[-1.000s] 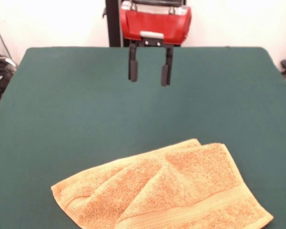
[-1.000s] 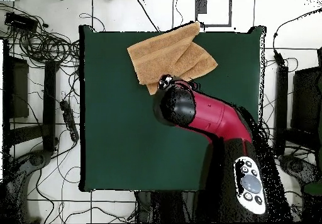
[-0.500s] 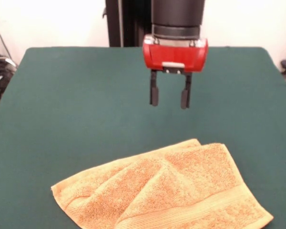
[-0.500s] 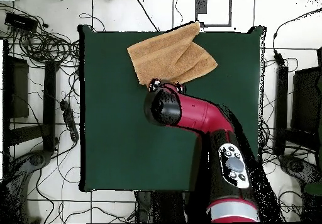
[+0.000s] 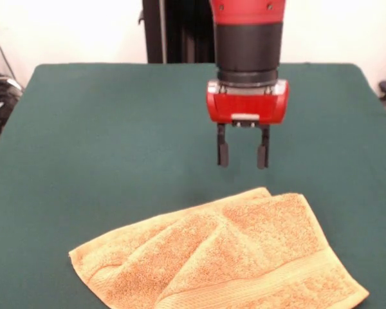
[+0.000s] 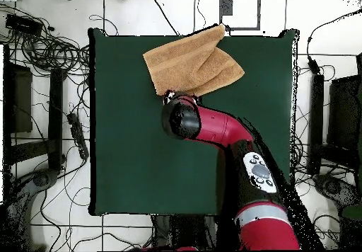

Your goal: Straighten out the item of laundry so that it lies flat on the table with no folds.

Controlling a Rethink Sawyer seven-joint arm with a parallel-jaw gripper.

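My gripper [image 5: 243, 156] hangs above the green table [image 5: 103, 141] with its two dark fingers [image 5: 223, 153] spread apart and nothing between them. It hovers just behind the far edge of the towel [image 5: 231, 257], clear of the cloth. The towel lies near the table's front edge in the front view, rumpled, with a diagonal fold running across its middle and one layer lapped over another. A woven band shows across its lower part. Its lowest corner is cut off by the bottom of the front picture. From overhead, my arm [image 6: 212, 125] covers the gripper, so its fingers cannot be made out there; the towel [image 6: 191, 61] sits by the table's top edge, one corner reaching the rim.
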